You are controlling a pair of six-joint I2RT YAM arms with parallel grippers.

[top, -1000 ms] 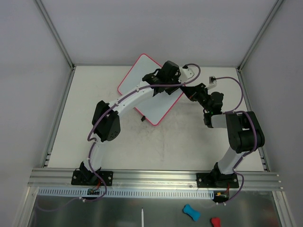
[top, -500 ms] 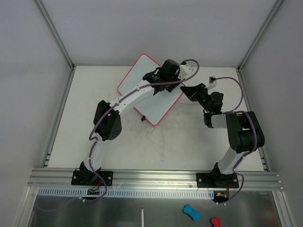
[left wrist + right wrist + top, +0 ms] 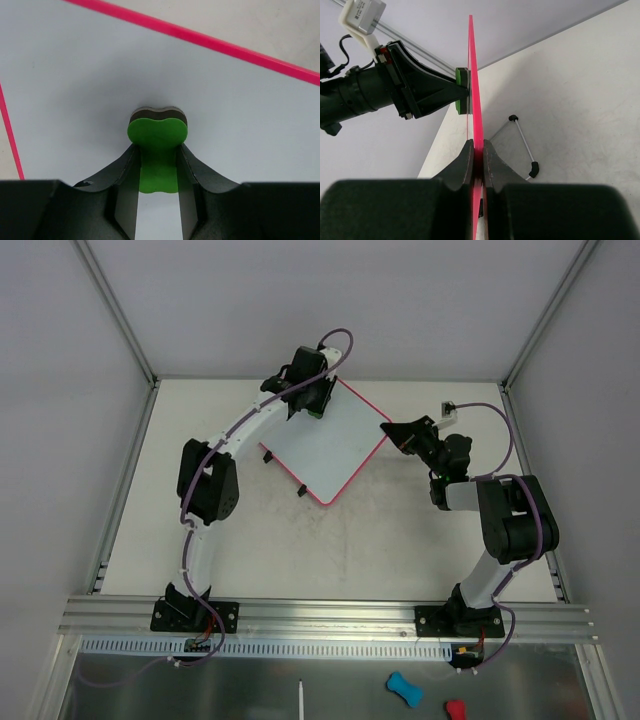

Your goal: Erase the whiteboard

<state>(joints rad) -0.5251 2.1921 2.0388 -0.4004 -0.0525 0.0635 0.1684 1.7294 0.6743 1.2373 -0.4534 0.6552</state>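
Board pos: whiteboard [image 3: 335, 445] sat at far-centre of the counter [image 3: 400, 540], turned corner-on like a diamond, betw. both arms.
L tool: L tool [image 3: 157, 162] was clamped on the narrow waist of a green eraser [image 3: 157, 132], near the board's middle.
R tool: R tool [image 3: 476, 150] was pressed together on the pink frame [image 3: 472, 75] at the board's right corner, pinching the thin edge.
Why R grip: prob. to brace the board so it wouldn't slide or spin under wipe pressure; a judgement.
Why L grip: held by the waist, the eraser's pad met the surface flat, giving full-width contact.
Lift: whether the pinched corner was raised off the counter, can't tell.
Board surface: smooth, glossy white, rigid, very thin edge-on; no marks in the parts shown.
Eraser: bone-shaped, matte green foam-like body w/ dark felt-like layer on the wiping side.
Stand: thin wire stand [image 3: 522, 137] w/ black rubbery tips, on the side away from the eraser.
Counter: matte off-white, lightly scuffed.
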